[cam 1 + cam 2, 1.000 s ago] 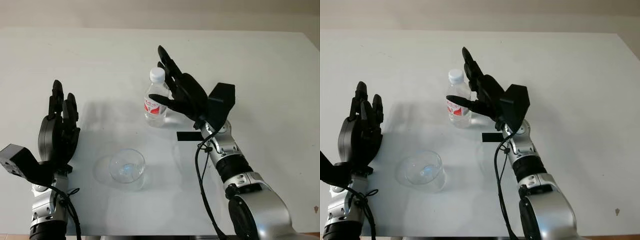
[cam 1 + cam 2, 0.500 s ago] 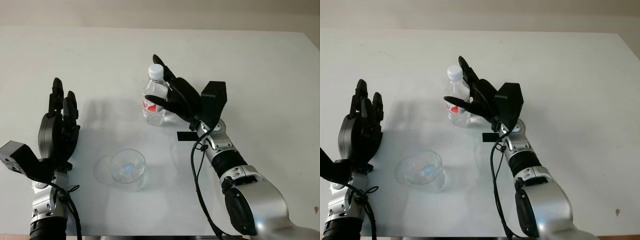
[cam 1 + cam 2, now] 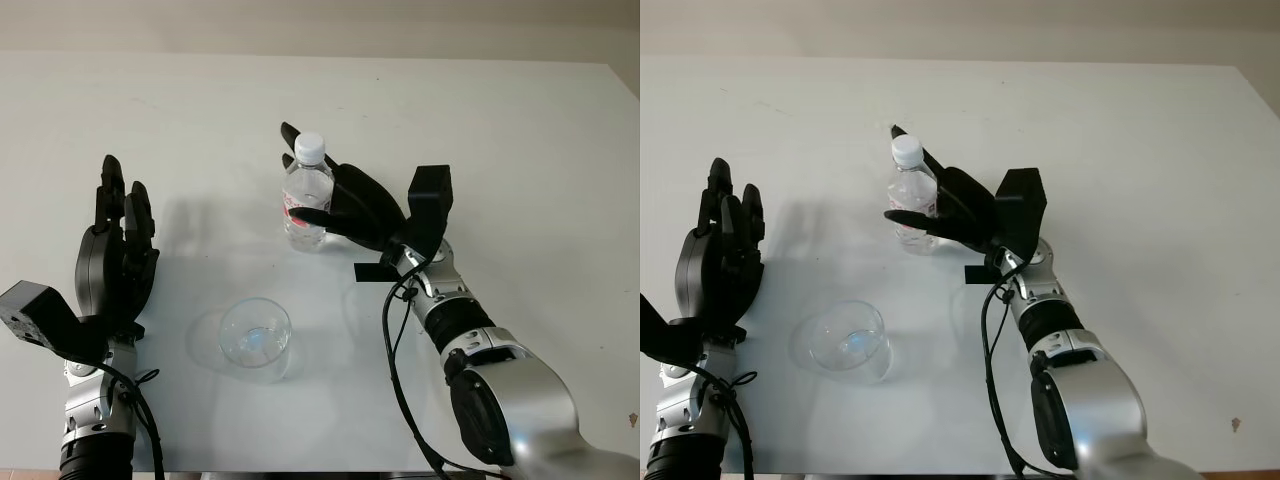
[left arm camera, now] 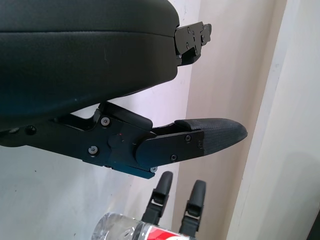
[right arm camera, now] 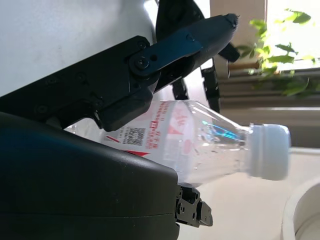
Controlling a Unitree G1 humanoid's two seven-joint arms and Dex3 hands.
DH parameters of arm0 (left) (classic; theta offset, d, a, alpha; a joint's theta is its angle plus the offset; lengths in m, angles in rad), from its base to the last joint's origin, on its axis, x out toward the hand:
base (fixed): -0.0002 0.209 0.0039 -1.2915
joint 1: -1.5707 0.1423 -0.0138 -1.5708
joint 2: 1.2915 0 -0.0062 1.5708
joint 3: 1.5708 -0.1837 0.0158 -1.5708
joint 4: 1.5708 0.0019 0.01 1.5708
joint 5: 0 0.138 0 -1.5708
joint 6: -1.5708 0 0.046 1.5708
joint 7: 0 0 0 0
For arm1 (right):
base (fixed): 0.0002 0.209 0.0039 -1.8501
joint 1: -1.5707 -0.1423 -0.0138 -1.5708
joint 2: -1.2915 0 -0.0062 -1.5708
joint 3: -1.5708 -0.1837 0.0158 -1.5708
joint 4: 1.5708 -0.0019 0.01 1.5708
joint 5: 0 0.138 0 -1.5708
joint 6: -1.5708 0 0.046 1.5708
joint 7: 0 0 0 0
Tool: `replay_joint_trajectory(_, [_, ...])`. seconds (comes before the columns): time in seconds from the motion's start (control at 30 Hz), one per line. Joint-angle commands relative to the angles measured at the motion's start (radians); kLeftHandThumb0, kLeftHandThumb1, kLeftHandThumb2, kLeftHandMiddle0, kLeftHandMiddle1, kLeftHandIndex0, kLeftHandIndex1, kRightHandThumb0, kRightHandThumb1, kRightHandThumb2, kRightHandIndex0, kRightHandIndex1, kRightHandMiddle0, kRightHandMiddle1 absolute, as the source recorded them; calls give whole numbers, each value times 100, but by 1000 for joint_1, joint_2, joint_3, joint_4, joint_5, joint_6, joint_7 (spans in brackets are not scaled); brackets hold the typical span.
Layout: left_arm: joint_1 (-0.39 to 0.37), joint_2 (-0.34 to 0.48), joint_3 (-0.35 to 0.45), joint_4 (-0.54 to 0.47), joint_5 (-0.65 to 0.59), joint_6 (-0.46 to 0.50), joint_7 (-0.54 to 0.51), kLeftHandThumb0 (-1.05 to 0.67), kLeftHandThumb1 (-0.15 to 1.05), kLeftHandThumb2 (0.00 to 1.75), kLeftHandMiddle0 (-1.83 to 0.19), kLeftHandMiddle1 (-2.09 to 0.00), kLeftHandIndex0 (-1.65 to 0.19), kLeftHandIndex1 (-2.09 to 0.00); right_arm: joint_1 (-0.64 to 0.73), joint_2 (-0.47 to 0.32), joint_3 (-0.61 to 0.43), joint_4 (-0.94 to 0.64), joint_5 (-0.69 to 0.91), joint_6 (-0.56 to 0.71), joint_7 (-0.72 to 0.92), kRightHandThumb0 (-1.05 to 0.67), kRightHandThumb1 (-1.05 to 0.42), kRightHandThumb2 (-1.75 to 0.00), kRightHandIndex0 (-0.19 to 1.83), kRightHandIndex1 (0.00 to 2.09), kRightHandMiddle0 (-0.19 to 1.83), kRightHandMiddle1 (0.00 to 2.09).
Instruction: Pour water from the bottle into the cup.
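Hovering open over the desk's (image 3: 520,130) left side, left hand (image 3: 115,255) holds nothing. Cup (image 3: 256,337) stands upright near the front edge, left of centre. Bottle (image 3: 306,194) stands upright mid-desk, cap on. Right hand (image 3: 350,205) is open around bottle, thumb across the label, fingers behind it; not yet clamped.

A plain indoor test room, more lab than home: a bare white table (image 3: 520,130) fills the head views, meeting a pale wall (image 3: 300,25) along its twelve o'clock edge. In the right wrist view a sunlit window (image 5: 292,30) with green foliage (image 5: 280,55) behind it stands beyond the table.
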State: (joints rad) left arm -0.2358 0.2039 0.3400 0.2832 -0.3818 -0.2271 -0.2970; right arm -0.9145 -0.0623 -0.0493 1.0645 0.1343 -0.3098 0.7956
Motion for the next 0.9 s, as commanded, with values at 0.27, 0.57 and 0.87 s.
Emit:
replay_joint_trajectory(0.27, [9, -16, -4, 44, 12, -25, 3, -75, 105, 54, 19, -5, 19, -2, -21, 9, 0, 4, -23, 11, -68, -43, -82, -5, 14, 21, -14, 86])
replay_joint_trajectory(0.57, [17, -13, 4, 38, 2, -39, -10, -74, 105, 54, 18, -6, 18, -4, -20, 36, 25, 51, -90, -41, -212, -30, -85, -5, 9, 161, -3, 168])
replay_joint_trajectory(0.87, [18, -11, 2, 32, 12, -48, 2, -74, 105, 53, 16, -6, 15, -5, -30, 29, 116, 97, -241, -81, -386, -47, -101, -7, 98, 209, 86, 209])
